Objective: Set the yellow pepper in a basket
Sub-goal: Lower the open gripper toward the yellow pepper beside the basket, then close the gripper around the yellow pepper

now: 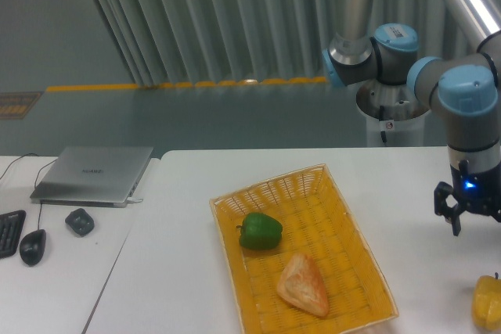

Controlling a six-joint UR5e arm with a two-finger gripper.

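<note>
The yellow pepper point(487, 303) sat on the white surface point(188, 256) at the far right edge of the view (partly cut off by the frame), well apart from the basket point(368, 252). The tool point(470, 220) hung above and slightly left of the pepper, touching nothing; only one dark finger point(455, 220) showed clearly, the other cropped by the frame edge, so I could not tell whether it stood open or closed. Inside the basket lay a green pepper point(260, 231) and, just beside it toward the front, a triangular pastry point(303, 284). On a separate surface to the left rested a laptop point(95, 174), a mouse point(32, 246) and a small dark object point(79, 221).
</note>
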